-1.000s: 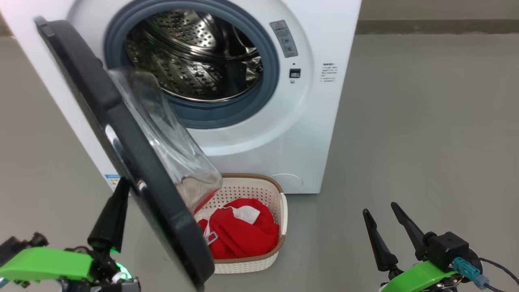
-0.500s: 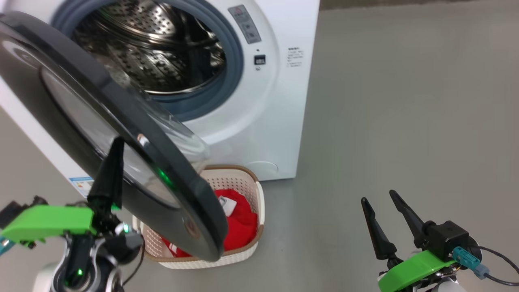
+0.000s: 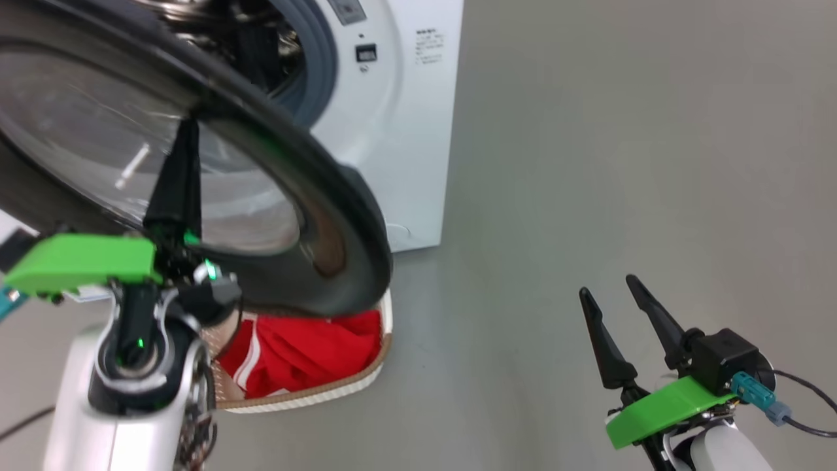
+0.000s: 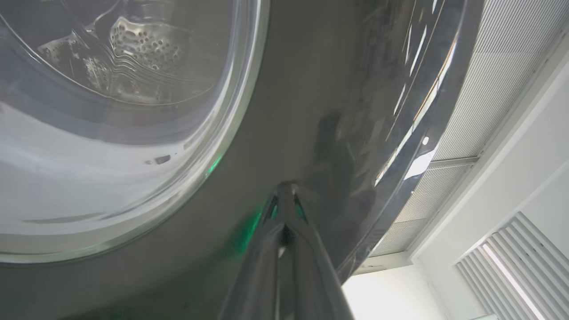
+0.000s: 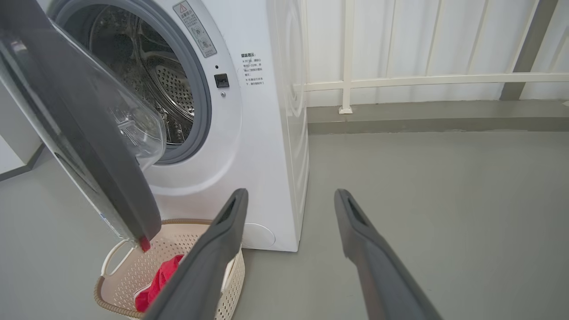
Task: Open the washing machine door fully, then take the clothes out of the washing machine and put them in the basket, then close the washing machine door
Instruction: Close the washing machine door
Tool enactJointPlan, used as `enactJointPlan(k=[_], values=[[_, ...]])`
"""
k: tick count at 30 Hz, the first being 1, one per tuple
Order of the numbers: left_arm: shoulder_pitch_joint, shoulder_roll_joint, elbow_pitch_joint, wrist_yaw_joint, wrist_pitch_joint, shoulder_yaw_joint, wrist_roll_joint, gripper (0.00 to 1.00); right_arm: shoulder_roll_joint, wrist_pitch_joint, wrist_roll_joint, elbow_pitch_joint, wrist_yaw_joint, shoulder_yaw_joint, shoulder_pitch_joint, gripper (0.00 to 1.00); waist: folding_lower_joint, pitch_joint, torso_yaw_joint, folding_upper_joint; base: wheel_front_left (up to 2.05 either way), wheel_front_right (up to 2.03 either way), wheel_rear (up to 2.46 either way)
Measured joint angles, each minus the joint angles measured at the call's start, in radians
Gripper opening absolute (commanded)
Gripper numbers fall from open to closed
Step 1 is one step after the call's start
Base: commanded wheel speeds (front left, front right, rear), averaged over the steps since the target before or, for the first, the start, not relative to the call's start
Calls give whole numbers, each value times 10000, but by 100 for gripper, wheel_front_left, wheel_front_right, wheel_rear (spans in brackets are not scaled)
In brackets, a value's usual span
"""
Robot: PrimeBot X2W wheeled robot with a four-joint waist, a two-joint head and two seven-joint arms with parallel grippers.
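Note:
The washing machine (image 3: 405,131) stands at the upper left with its steel drum (image 5: 146,80) showing. The washing machine door (image 3: 314,196) hangs partly open, its black rim and glass facing me, above the basket (image 3: 366,376). My left gripper (image 3: 188,131) is shut, its fingers pointing up against the door's outer face. In the left wrist view the tips of the left gripper (image 4: 286,186) touch the door's glossy black rim (image 4: 311,89). The red clothes (image 3: 294,356) lie in the basket (image 5: 106,306), partly hidden by the door. My right gripper (image 3: 607,286) is open and holds nothing, off to the right over the floor.
Grey floor (image 3: 621,131) stretches wide to the right of the machine. A white railing (image 5: 400,80) and a low kerb run along the back wall. A cable (image 3: 804,425) trails from my right wrist.
The door has swung from edge-on to face me, with my shut left gripper staying against its outer side. The head camera has shifted, so the machine sits further left. The right gripper stays open.

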Motion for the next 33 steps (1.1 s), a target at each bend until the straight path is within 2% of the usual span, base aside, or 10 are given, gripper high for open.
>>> enactJointPlan(k=[7, 16, 27, 28, 29, 30, 33], values=[[-1240, -17, 1005, -531, -173, 12, 6, 0, 44, 0, 27, -61, -2, 59, -247, 100, 0, 476, -352, 0, 0, 0, 0], [-2740, 163, 2199, -1001, -184, 96, 111, 0, 67, 0, 25, -140, -2, 54, -609, 100, 0, 1071, -665, 0, 0, 0, 0], [-3027, 174, 2953, -1551, 165, 209, -40, 0, 92, 0, 23, -90, -2, 2, -608, 100, 0, 1021, -598, 0, 0, 0, 0], [-2956, 176, 2934, -1636, 251, 211, -105, 9, 94, 0, 23, -84, 0, -6, -608, 100, 0, 963, -578, 0, 0, 0, 0], [-2810, 182, 2892, -1705, 349, 201, -167, 46, 94, 0, 23, -73, -2, -8, -608, 100, 0, 895, -557, 0, 0, 0, 0], [-2610, 201, 2851, -1710, 420, 174, -165, 98, 96, 0, 23, -58, -2, -10, -606, 100, 0, 825, -536, 0, 0, 0, 0], [-1753, 474, 2736, -1778, 500, -54, 148, 100, 98, 0, 23, 2, 0, -13, -595, 100, 0, 578, -475, 0, 0, 0, 0]])
